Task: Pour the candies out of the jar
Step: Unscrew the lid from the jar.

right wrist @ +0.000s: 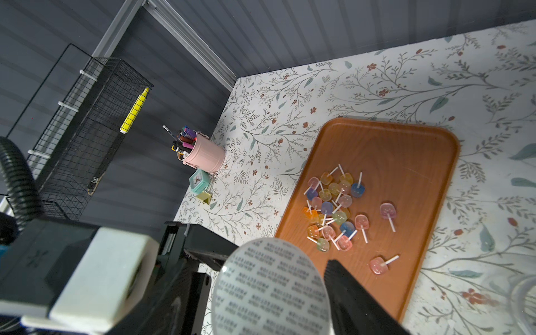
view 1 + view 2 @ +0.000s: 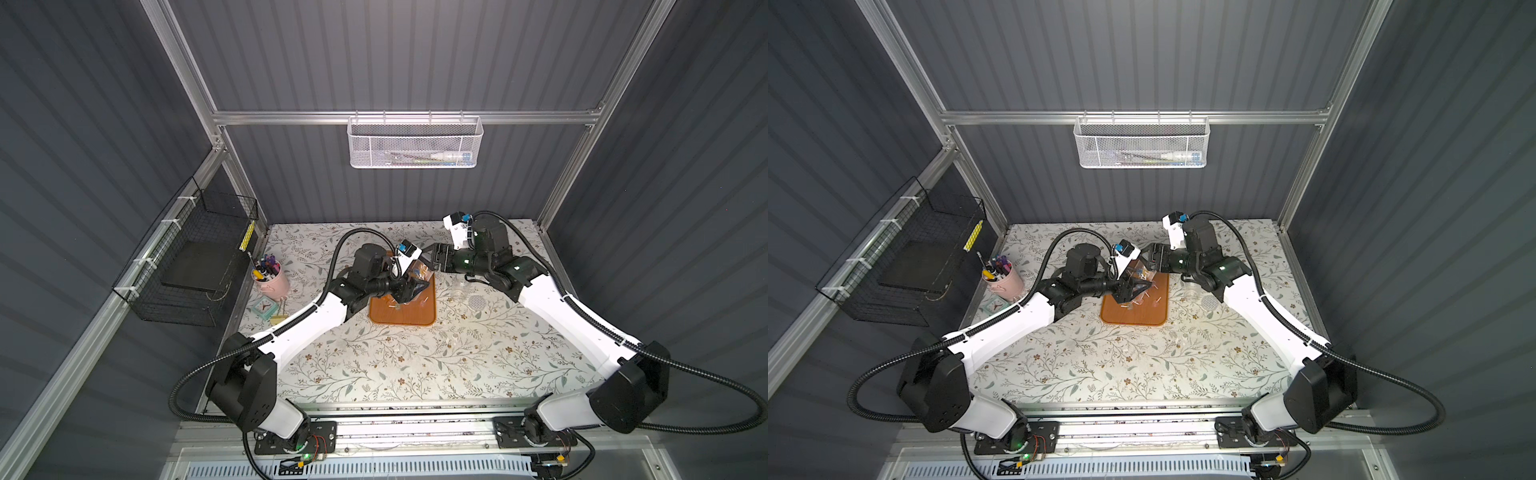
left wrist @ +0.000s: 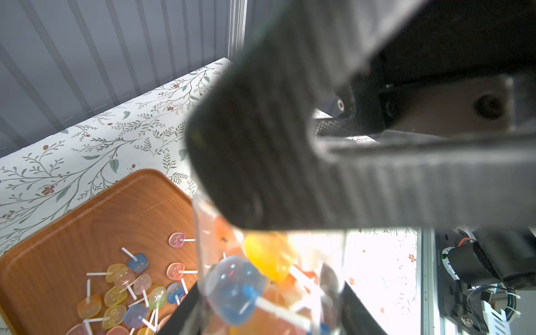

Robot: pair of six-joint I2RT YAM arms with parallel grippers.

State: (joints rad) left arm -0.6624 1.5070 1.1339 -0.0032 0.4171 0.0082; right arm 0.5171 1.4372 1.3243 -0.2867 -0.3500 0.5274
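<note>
A clear jar (image 2: 419,272) (image 2: 1140,274) hangs tilted over the wooden tray (image 2: 403,318) (image 1: 406,150), with my left gripper (image 2: 415,287) (image 3: 268,316) shut on its body. Several candies (image 3: 261,266) are still inside the jar. A heap of candies (image 1: 333,208) (image 3: 124,290) lies on the tray. My right gripper (image 2: 430,259) (image 1: 265,269) stands open at the jar's raised end. The printed round base (image 1: 269,293) sits between its fingers (image 1: 348,290), and a strip of cloth shows beside the disc on one side.
A pink cup of pens (image 2: 272,276) (image 1: 203,153) and a mint clock (image 2: 264,308) stand at the left. A mesh disc (image 2: 477,302) and a clear piece (image 2: 461,286) lie right of the tray. A black wire basket (image 2: 187,266) hangs on the left wall. A white basket (image 2: 415,143) hangs at the back.
</note>
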